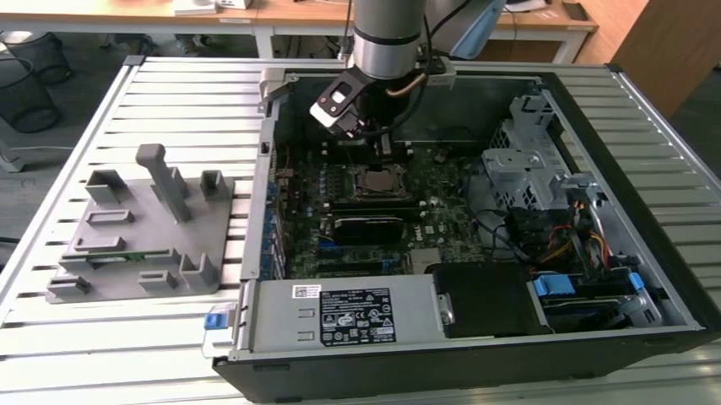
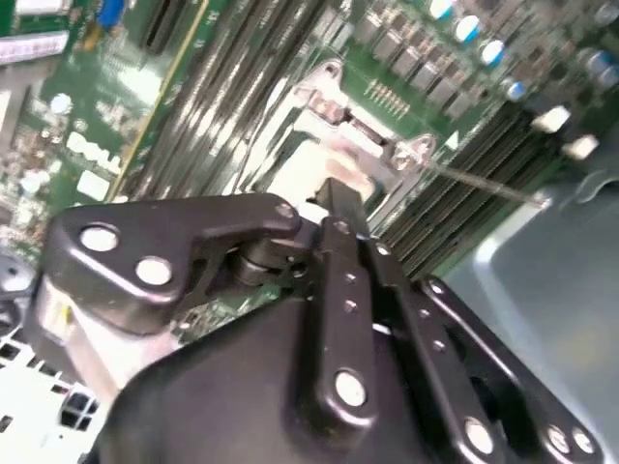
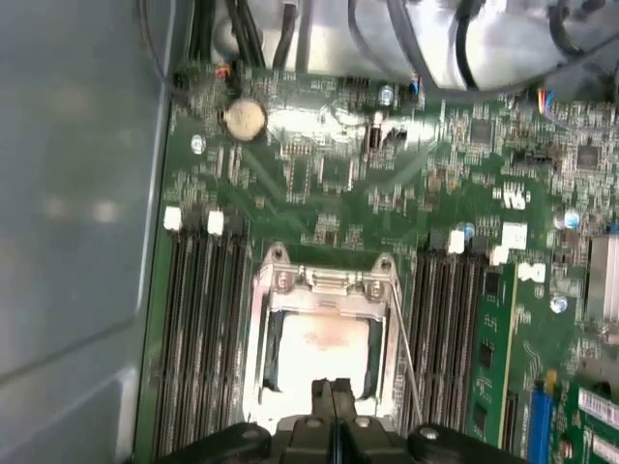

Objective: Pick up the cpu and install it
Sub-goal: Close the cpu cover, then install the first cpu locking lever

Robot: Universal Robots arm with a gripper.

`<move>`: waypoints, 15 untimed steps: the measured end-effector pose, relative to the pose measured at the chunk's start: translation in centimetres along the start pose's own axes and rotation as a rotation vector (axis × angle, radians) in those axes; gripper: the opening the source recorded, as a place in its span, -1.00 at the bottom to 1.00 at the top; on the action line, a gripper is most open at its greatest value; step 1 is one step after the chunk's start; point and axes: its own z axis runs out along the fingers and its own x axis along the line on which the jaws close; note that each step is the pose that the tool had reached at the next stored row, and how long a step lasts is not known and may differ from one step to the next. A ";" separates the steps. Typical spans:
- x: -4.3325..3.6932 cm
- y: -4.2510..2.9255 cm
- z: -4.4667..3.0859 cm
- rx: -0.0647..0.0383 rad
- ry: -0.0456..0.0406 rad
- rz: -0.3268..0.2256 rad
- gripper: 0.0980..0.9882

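Cpu [image 3: 319, 343] lies flat, face up in socket [image 3: 329, 282], tool [image 3: 331, 389] pressed together over its edge.

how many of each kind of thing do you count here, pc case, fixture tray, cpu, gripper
open computer case: 1
grey fixture tray: 1
cpu: 1
gripper: 1
total: 4

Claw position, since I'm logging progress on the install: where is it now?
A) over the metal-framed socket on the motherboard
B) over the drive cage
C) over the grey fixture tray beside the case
A: in the first wrist view the claw hangs right over the socket, with memory slots on either side.
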 end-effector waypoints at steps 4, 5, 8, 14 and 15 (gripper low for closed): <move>-0.02 0.23 -0.02 0.000 0.0002 -0.005 -0.98; -0.02 0.23 -0.13 0.000 -0.0002 -0.006 -0.98; -0.04 0.26 -1.82 0.000 0.0002 -0.006 -0.98; -0.05 0.27 -2.53 0.000 0.0001 -0.006 -0.98; -0.05 0.27 -2.59 0.000 0.0001 -0.006 -0.98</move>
